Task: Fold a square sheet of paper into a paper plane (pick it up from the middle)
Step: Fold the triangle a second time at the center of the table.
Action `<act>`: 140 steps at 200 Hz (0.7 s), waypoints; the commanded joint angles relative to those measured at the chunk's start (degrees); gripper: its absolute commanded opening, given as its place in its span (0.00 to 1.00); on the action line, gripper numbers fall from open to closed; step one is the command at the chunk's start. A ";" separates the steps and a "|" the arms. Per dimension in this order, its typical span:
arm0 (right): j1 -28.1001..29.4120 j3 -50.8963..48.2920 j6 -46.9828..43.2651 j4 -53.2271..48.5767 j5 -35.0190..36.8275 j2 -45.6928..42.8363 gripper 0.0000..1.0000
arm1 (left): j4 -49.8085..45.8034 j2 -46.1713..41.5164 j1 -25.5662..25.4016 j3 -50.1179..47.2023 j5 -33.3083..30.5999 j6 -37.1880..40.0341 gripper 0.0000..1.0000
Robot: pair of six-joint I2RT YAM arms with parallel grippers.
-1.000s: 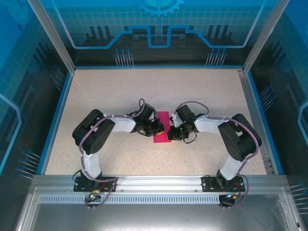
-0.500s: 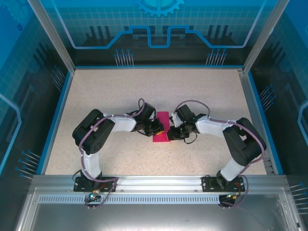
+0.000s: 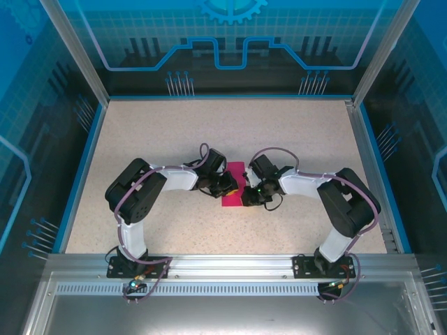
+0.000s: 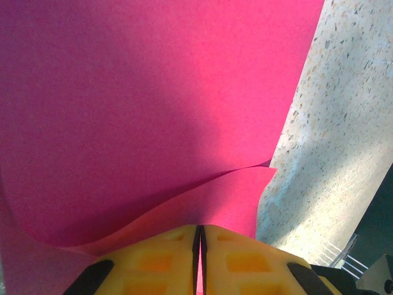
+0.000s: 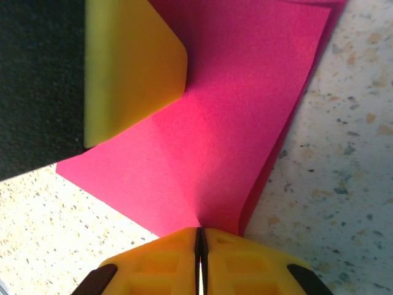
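The magenta-pink square sheet of paper (image 3: 233,190) lies partly folded on the speckled table, a narrow upright strip between both grippers. It has loose layers and no dart form of a paper plane. My left gripper (image 3: 226,185) is at its left edge. In the left wrist view the left gripper (image 4: 198,228) has its yellow jaws shut on a lower layer of the sheet (image 4: 153,104), and an upper flap curls over it. My right gripper (image 3: 249,193) is at the right edge. The right gripper (image 5: 199,231) pinches the sheet (image 5: 233,110) shut, with creases running to the jaws.
One yellow finger of the left gripper (image 5: 132,67) rests on the paper's far side in the right wrist view. Bare speckled table (image 3: 174,132) lies all round, bounded by a blue rim and glass walls (image 3: 230,42). The arm bases (image 3: 133,264) stand at the near edge.
The right arm's forearm and gripper have shifted slightly left toward the paper. The left arm and the paper have hardly moved.
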 commanded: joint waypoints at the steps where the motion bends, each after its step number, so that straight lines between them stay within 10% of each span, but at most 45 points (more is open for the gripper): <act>1: 0.41 0.35 -0.60 -3.13 2.22 -0.06 0.11 | -3.94 1.61 -0.34 0.77 -2.06 -0.20 0.15; 140: -1.81 1.32 1.22 0.77 -5.61 0.82 0.11 | -3.52 1.53 -0.31 0.09 -1.61 0.44 0.14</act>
